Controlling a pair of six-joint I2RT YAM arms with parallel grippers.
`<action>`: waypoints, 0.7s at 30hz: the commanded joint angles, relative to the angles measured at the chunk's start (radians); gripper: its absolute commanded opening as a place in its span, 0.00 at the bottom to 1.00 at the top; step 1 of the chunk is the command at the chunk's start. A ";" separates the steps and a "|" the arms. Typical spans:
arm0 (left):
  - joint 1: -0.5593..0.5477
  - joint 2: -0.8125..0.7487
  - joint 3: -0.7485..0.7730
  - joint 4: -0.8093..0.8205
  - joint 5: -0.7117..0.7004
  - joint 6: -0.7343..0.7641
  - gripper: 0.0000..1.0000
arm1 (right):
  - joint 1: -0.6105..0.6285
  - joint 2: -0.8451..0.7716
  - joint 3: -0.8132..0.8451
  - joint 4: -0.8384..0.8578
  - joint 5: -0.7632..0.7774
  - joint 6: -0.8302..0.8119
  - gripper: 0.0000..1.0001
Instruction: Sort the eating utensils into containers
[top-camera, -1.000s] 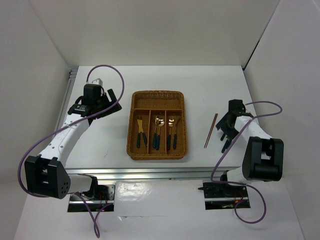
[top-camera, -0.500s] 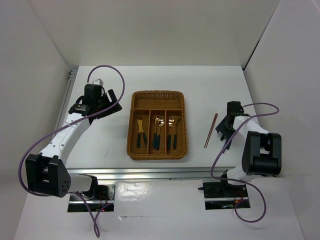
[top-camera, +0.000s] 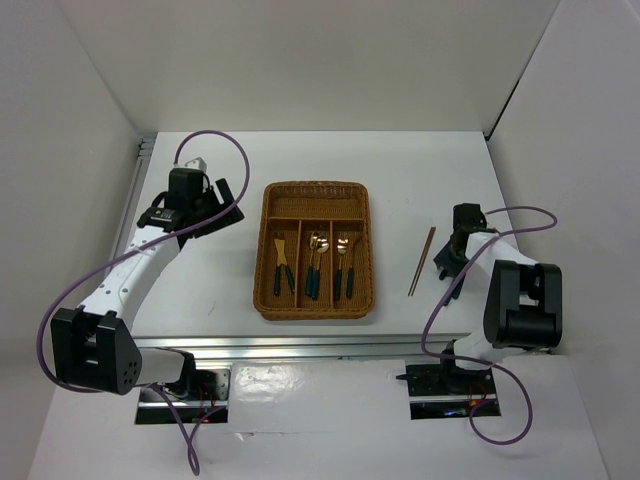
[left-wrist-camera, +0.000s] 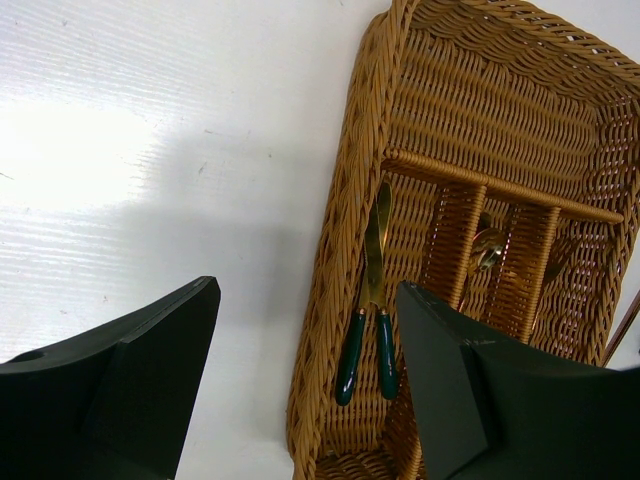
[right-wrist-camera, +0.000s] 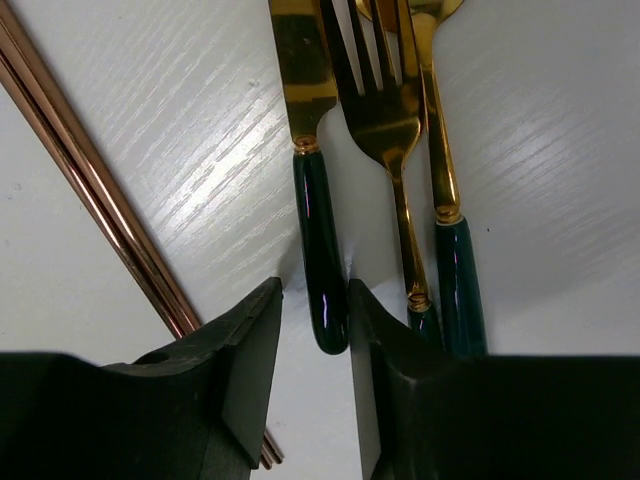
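White left arm (top-camera: 125, 280) and right arm (top-camera: 520, 310), black joint housings (top-camera: 95, 352), black wedge-shaped fingers (left-wrist-camera: 120, 390), purple cable (top-camera: 212, 133) looping along each.

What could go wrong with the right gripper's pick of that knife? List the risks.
1. The right gripper straddles only the very end of the knife handle, so the knife may pivot or slip when lifted.
2. The fork lies right beside the knife, and the finger on that side could catch and drag it.
3. The chopsticks run close to the other finger and might get knocked.
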 joint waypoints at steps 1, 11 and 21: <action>0.006 0.001 0.001 0.015 0.006 0.018 0.86 | 0.005 0.024 -0.019 0.042 0.018 -0.010 0.37; 0.006 0.001 0.010 0.006 -0.004 0.028 0.86 | 0.005 0.024 0.017 0.011 -0.013 -0.025 0.09; 0.006 0.001 0.010 0.006 -0.013 0.028 0.86 | 0.192 -0.120 0.294 -0.187 -0.002 -0.050 0.08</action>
